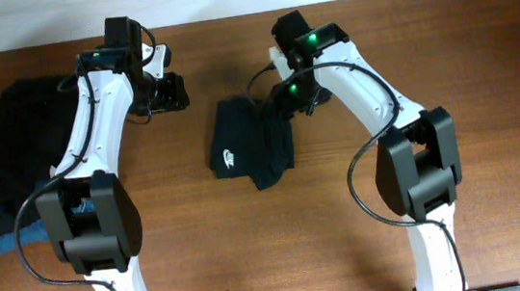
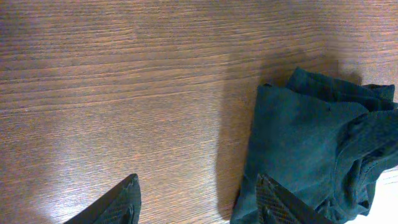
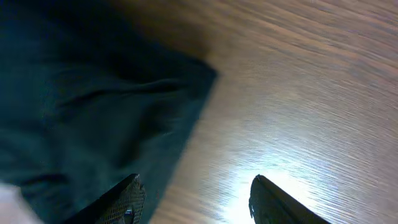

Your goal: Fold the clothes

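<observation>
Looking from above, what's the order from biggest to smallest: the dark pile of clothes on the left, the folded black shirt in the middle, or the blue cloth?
1. pile of dark clothes
2. folded black shirt
3. blue cloth: only a strip shows at the pile's edge, so its full size is unknown.

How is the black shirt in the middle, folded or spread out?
Folded: the black shirt lies as a small, slightly rumpled bundle on the table, white logo showing.

Robotics lab bench, by the look of it: white left arm (image 1: 94, 134) and right arm (image 1: 360, 86), green lights (image 1: 310, 38) glowing, over a plain wooden table (image 1: 494, 72) strewn with clothes (image 1: 8, 143).
</observation>
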### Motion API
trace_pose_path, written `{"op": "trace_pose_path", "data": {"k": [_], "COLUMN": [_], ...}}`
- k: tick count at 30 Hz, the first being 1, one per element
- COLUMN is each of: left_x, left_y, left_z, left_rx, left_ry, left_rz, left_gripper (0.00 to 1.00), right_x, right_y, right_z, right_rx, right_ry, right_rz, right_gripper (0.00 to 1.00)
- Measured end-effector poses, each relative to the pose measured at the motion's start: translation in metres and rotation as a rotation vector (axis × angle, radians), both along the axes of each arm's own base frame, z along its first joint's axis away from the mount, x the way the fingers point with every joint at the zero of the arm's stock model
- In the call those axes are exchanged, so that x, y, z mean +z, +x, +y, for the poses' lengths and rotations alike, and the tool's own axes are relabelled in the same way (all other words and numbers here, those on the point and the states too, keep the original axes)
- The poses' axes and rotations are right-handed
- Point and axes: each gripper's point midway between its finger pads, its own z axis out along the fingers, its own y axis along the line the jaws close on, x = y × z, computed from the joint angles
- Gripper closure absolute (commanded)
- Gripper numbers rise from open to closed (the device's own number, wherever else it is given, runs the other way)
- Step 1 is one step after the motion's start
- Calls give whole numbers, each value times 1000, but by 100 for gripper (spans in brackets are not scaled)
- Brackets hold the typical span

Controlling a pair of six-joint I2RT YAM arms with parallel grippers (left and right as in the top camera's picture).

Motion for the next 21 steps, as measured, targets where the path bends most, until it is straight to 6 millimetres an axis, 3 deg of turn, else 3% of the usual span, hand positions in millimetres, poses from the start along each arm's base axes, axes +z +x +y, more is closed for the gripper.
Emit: {"op": "trace_pose_path", "data": {"k": [1,6,9,16,21], "left_x": [0,-1,-2,-2,-2], "left_y": [0,0,-1,-1,-2], "left_z": [0,0,0,0,0], "left_rx": [0,0,0,0,0], "left_ry": [0,0,1,1,1], "left_rz": [0,2,6,6,7], "left_gripper": [41,41,41,41,41], "right_x": [7,46,53,34,-3], "right_y": [-2,-14,-15,-1,6], "right_z": [8,43,63,79,78], "right_rx": [31,167,222,247,239], "right_ry": [23,114,149,171,146], "right_rz": [-10,-81,-120,-148,-111], "right_gripper": [43,71,77,77,77]}}
